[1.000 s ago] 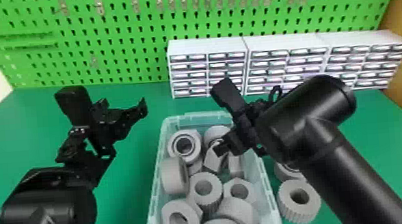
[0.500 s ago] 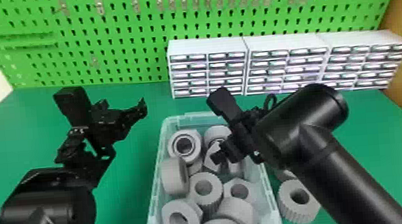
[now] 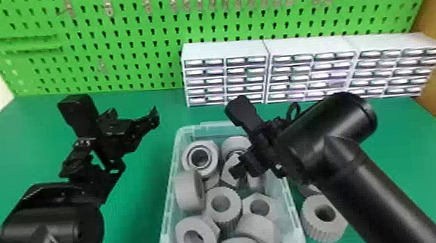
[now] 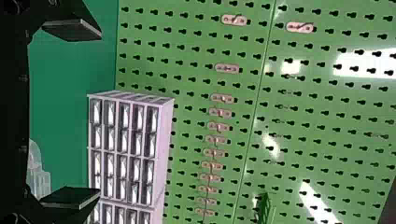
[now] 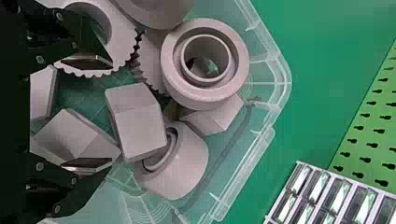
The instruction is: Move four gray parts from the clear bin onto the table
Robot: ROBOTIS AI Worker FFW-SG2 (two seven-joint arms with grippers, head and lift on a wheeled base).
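Toward the tabletop's (image 3: 400, 127) left edge, the left tool (image 3: 130, 126) hangs empty, fingers wide apart. Gray parts (image 3: 232, 213) crowd the clear bin (image 3: 167, 212); near its far right corner, the right tool (image 3: 252, 166) gapes, empty. Beside the bin's right edge sit two more gray parts (image 3: 320, 230).

You're facing a bright green pegboard (image 3: 142, 68) patterned with rows of dark keyhole shapes, above a deeper green surface (image 3: 143, 218). Your parts (image 3: 188, 190) are plain gray (some finely ribbed), your bin (image 3: 165, 227) clear, your arms (image 3: 386, 195) black, your drawer cabinets (image 3: 224, 50) white with a dark-edged grid.
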